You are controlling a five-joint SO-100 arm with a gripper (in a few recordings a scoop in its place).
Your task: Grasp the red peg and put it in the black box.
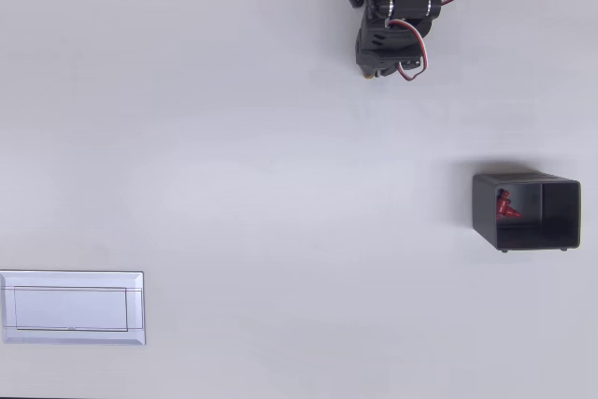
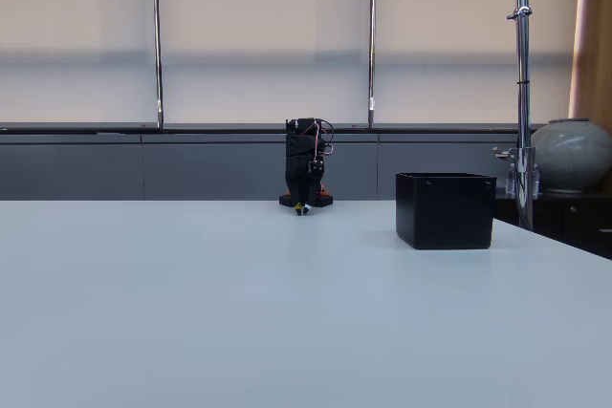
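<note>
Red peg [image 1: 505, 205] already sitting inside the black box [image 1: 562, 221], down against the wall on the gripper's side, lying tilted by the look of the overhead view. Gripper [image 1: 371, 70] folded back near the arm's base at the top of that view, pointing down at the table, holding nothing; can't tell from either picture whether the jaws are apart or together, too small and too dark. From the gripper outward: bare table first, then the box well apart from it toward the right and lower in the overhead view, then a flat white plate [image 1: 73, 307] far off the other way at the lower left. In the fixed view, gripper [image 2: 301, 207] tucked low under the folded arm at the back of the table, box [image 2: 445, 209] to its right and nearer the camera, peg hidden behind the wall. Handling guess: tiny hard plastic, basically weightless, smooth, so prone to popping out of a pinch; best taken across the stem just under the wider head. Looks like job done, honestly.
</note>
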